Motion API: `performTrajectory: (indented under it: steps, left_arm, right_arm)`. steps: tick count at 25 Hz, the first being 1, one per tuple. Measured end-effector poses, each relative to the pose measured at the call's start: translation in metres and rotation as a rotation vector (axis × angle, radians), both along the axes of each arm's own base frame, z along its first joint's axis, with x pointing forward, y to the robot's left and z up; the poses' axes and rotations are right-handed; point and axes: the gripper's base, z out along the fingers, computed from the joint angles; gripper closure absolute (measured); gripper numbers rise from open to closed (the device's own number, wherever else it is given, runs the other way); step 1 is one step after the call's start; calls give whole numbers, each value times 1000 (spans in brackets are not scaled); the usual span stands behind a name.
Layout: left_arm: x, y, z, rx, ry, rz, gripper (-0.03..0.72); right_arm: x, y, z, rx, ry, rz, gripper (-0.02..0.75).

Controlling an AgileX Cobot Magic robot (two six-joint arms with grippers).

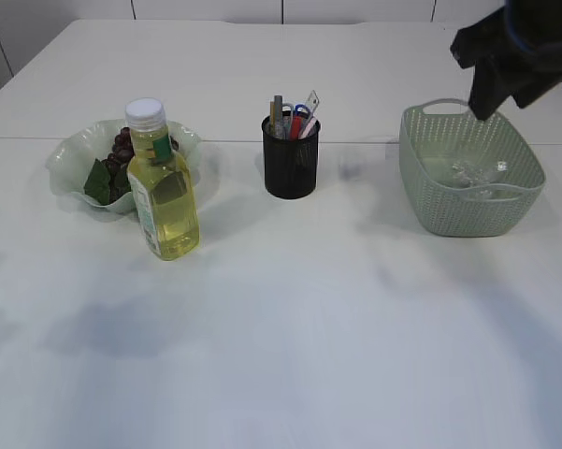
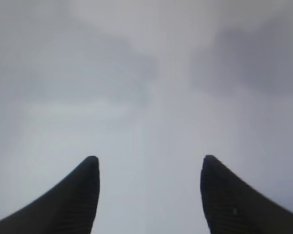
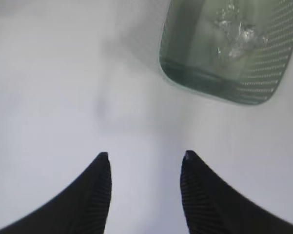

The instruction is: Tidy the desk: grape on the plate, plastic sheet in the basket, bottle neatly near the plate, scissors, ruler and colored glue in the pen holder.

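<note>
Surface: white desk (image 1: pixel 290 318).
Basket (image 1: pixel 430 201): crumpled plastic sheet (image 1: pixel 477 175) inside.
Left gripper (image 2: pixel 150 168): fingers parted, nothing held.
Right gripper (image 3: pixel 145 163): fingers parted, nothing held.

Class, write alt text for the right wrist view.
Two dark fingers stand apart and empty over a white table. At upper right sits a green basket holding a crumpled clear plastic sheet.
</note>
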Motion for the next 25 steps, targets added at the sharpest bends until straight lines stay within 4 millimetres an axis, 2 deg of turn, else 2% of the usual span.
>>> performTrajectory:
  steps: [5, 10, 12, 16, 21, 25]
  left_arm:
    - [-15, 8, 18, 72, -27, 19, 214]
    - [-33, 10, 38, 66, -70, 58, 228]
    - [-44, 11, 47, 65, -81, 71, 230]
    - [-70, 14, 68, 63, -141, 90, 232]
    - [-109, 21, 96, 89, -306, 99, 232]
    - [-141, 24, 111, 74, -421, 110, 235]
  right_arm:
    - [-40, -10, -1, -1, 26, 0, 361]
    - [-76, -19, -4, 11, 19, 0, 361]
    - [-93, -23, 1, 28, -14, -12, 361]
    - [-125, -31, 10, 58, -91, -25, 361]
    - [-170, -43, 16, 90, -171, -41, 361]
    - [-210, -53, 20, 114, -256, -39, 361]
